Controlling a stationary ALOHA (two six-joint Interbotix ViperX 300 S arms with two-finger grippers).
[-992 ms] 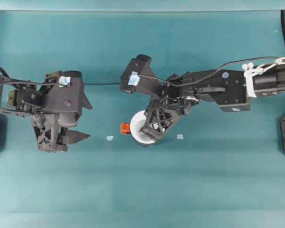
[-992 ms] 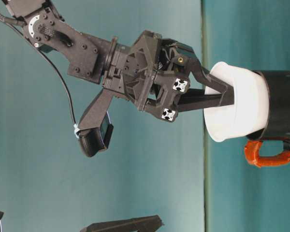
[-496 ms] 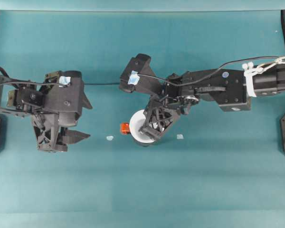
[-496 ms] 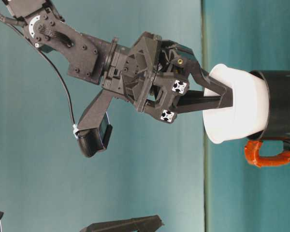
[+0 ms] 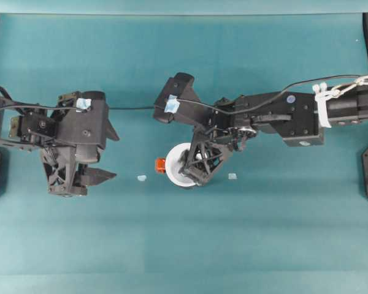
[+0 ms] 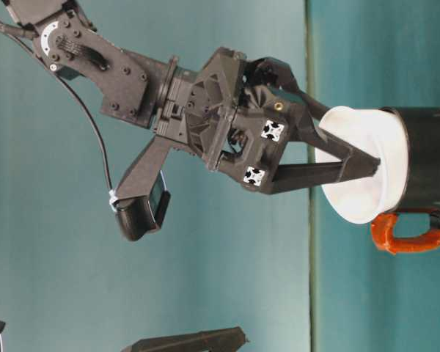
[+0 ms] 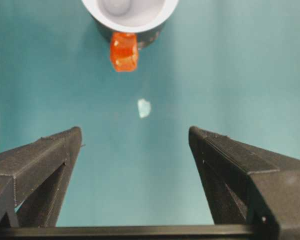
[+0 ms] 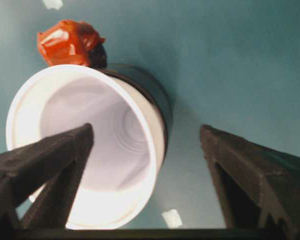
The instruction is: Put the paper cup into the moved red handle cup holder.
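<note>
Overhead, you see the paper cup (image 5: pixel 179 160), plain matte white with a wide round rim, seated in the red handle cup holder (image 5: pixel 162 165), a glossy black round cup near the middle of the teal table (image 5: pixel 245 233). The cup's mouth faces up; from table level its rim looks slightly tilted, and its upper part stands out above the holder. The orange-red handle tab points toward the left arm's side. Your right gripper (image 5: pixel 193 173) is spread wide over the cup: one finger (image 8: pixel 45 155) sits inside the rim, the other outside, clear of the wall. Your left gripper (image 5: pixel 92 176) is well apart, fingers spread, holding nothing.
</note>
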